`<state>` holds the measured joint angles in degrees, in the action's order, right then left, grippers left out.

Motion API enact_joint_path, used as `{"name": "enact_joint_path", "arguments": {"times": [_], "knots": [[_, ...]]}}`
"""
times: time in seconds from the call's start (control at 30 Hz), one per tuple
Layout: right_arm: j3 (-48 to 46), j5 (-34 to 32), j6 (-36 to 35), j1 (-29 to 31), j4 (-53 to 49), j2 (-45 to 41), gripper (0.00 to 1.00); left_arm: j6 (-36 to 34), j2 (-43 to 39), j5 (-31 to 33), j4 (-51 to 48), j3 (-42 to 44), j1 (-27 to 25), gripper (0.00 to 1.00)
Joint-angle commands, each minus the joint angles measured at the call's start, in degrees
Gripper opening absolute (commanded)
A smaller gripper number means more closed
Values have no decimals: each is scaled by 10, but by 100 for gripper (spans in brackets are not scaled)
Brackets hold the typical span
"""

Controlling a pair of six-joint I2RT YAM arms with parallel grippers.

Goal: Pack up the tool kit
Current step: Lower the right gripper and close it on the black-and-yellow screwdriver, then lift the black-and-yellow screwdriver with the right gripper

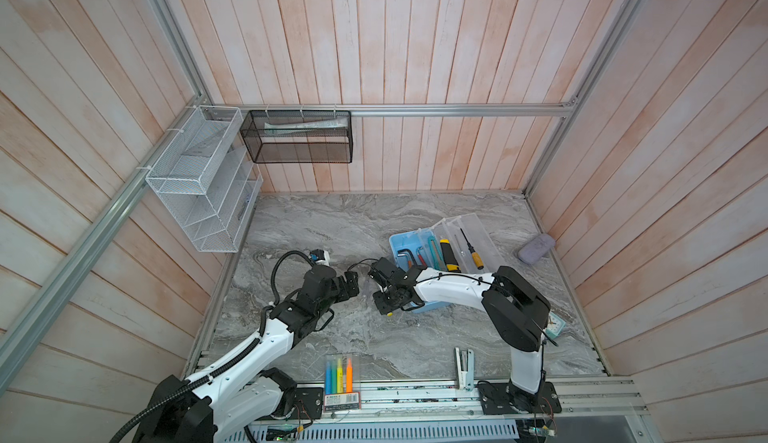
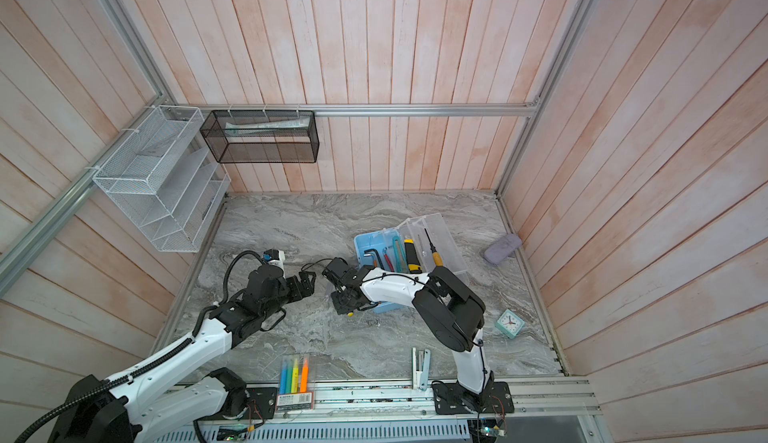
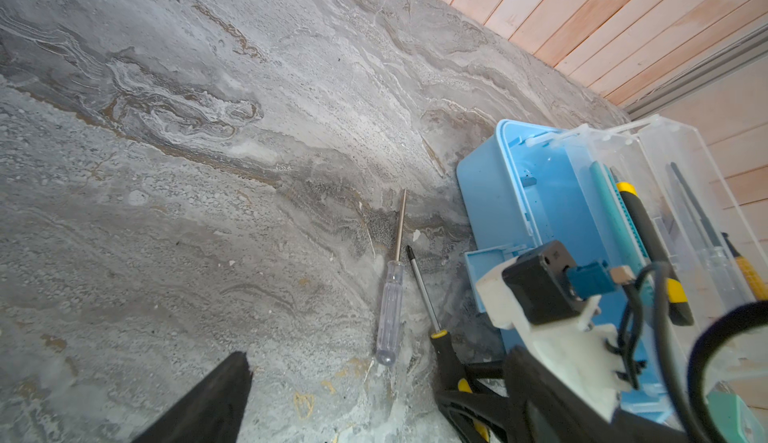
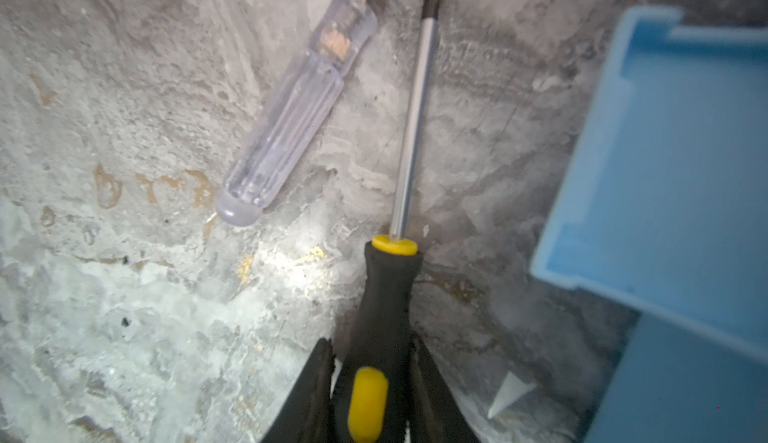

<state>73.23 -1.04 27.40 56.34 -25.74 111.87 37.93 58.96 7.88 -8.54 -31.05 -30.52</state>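
**Right arm** (image 1: 453,285): base on the front rail, upper link upright, elbow sharply bent. The white forearm reaches leftward across the front of the light blue rectangular plastic box (image 1: 394,242), towards the middle of the grey marbled tabletop (image 1: 332,220). The wrist is pitched down.

The right end effector (image 4: 370,349) is at tabletop level. Its two black fingers (image 4: 309,382) are set against either flank of the handle of the black-and-yellow screwdriver (image 4: 386,295), grasping it. This rubber-handled, steel-shafted tool lies flat on the tabletop just beside the box's outer wall, tip pointing away from the wrist.

**Left arm** (image 1: 266,341): rises from the front left corner, forearm angled towards the centre, wrist roughly level. The left end effector (image 1: 353,286) is released, jaws spread wide, holding nothing. It faces the right end effector, near but apart.

**Other items:** a clear-handled screwdriver (image 3: 390,308), with a transparent plastic grip and a thin metal shaft, lies on the tabletop just beside the black-and-yellow screwdriver, not touching it. The box stands towards the right rear of the tabletop with its clear lid (image 1: 478,231) swung open. Black hex keys (image 1: 404,256) lie in the box.
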Motion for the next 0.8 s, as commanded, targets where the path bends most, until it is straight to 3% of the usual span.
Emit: {"name": "enact_joint_path", "arguments": {"times": [0.0, 0.2, 0.57, 0.77], "knots": [[-2, -8, 7, 2, -19, 20, 22, 1, -11, 5, 7, 5, 3, 97], [4, -10, 6, 3, -14, 11, 0, 6, -35, 20, -7, 5, 5, 97], [9, 31, -4, -2, 24, -64, 0, 35, -114, 13, -29, 26, 50, 97], [24, 13, -26, -28, -15, -121, 0, 40, -126, -7, -11, 33, 62, 97]]}}
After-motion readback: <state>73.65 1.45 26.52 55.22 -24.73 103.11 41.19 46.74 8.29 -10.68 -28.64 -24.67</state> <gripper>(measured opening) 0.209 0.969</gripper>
